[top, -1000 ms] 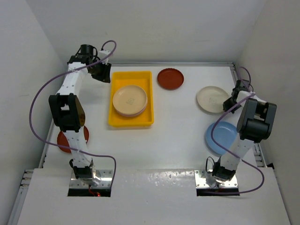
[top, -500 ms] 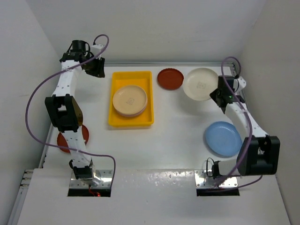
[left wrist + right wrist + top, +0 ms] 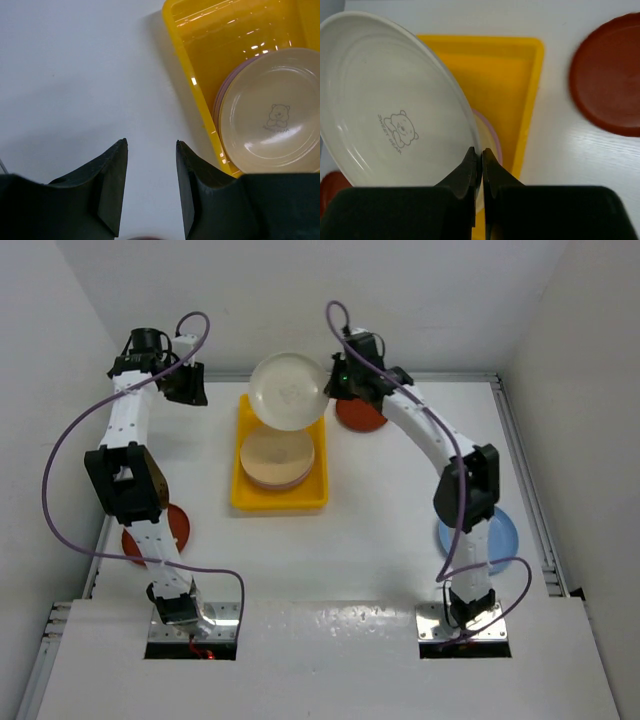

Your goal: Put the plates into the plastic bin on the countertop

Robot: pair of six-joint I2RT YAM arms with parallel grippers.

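Hanging tilted over the far end of the plastic bin (image 3: 240, 498), the cream plate (image 3: 288, 390) is pinched at its rim by the R gripper (image 3: 481, 156), jaws clamped on it, hollow bear-print face up. Bin is glossy yellow, rectangular, long axis near-to-far. It holds a tan plate (image 3: 278, 458) stacked on a pink plate (image 3: 218, 100). L gripper (image 3: 150, 145) has fingers apart, empty, over the white countertop (image 3: 380, 530) left of bin. 1 s ago the cream plate lay far right on the countertop.

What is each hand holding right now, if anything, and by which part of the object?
The right hand pinches the cream plate by its rim, over the yellow bin. The left hand holds nothing; it is open above the countertop.
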